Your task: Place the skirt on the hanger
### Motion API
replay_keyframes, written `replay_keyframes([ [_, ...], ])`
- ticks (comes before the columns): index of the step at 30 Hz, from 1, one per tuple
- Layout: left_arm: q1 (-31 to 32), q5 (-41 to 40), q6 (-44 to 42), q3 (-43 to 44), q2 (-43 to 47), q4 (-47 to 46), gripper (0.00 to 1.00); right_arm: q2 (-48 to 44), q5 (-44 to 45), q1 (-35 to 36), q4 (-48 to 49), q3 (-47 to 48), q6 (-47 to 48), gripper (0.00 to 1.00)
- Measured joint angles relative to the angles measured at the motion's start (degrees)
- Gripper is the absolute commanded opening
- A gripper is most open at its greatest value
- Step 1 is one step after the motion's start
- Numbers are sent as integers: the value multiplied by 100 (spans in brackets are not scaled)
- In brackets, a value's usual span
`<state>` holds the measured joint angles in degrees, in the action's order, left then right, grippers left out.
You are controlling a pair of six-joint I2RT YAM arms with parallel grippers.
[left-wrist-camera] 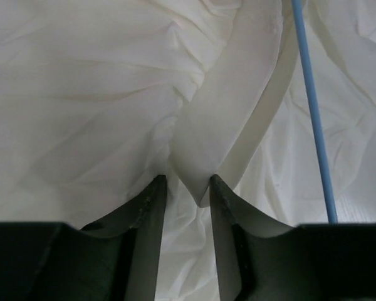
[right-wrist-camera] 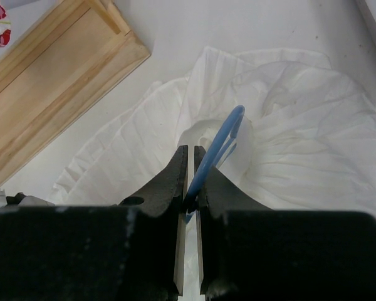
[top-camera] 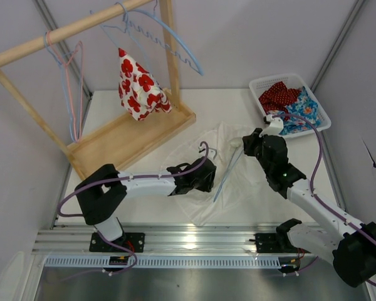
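Note:
The white skirt [top-camera: 235, 182] lies crumpled on the table between my two arms. My right gripper [top-camera: 245, 145] is shut on a thin blue hanger [top-camera: 227, 175], whose wire loop [right-wrist-camera: 219, 141] rises from between the closed jaws [right-wrist-camera: 191, 150] over the skirt [right-wrist-camera: 301, 138]. My left gripper [top-camera: 208, 179] rests low on the cloth. In the left wrist view its jaws [left-wrist-camera: 188, 182] stand apart, with the folded tip of the skirt's waistband [left-wrist-camera: 229, 106] reaching down between them. The hanger's blue rod [left-wrist-camera: 313, 113] runs past on the right, clear of the left fingers.
A wooden rack [top-camera: 131, 135] stands at the back left. From its rail hang a red-flowered garment [top-camera: 138, 84] and spare wire hangers [top-camera: 169, 37]. A white basket [top-camera: 319, 103] of coloured clothes sits at the back right. The rack's base [right-wrist-camera: 56, 75] lies close to the skirt's edge.

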<state>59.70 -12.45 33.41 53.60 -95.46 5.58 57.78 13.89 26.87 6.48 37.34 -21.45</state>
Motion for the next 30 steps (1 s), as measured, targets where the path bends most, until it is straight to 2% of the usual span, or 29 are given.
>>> replay_keyframes([
  [1, 0, -13, -9, 0, -28, 0, 25, 4, 2, -2, 17, 0, -2, 0],
  [4, 2, -52, -26, 0, -90, -15, 0, 44, 26, -11, 103, 0, -55, 0],
  [11, 7, -101, -149, 144, 0, 332, 0, 411, 442, 31, 354, 4, -149, 0],
  [15, 7, -94, -304, 402, 546, 881, 0, 664, 870, 188, 424, 68, -136, 0],
  [21, -4, -37, -391, 522, 1388, 1191, 0, 1134, 1567, 293, 551, 706, -229, 0],
  [30, -9, 66, -389, 273, 1696, 1410, 0, 1488, 2140, 431, 879, 1174, -358, 0],
])
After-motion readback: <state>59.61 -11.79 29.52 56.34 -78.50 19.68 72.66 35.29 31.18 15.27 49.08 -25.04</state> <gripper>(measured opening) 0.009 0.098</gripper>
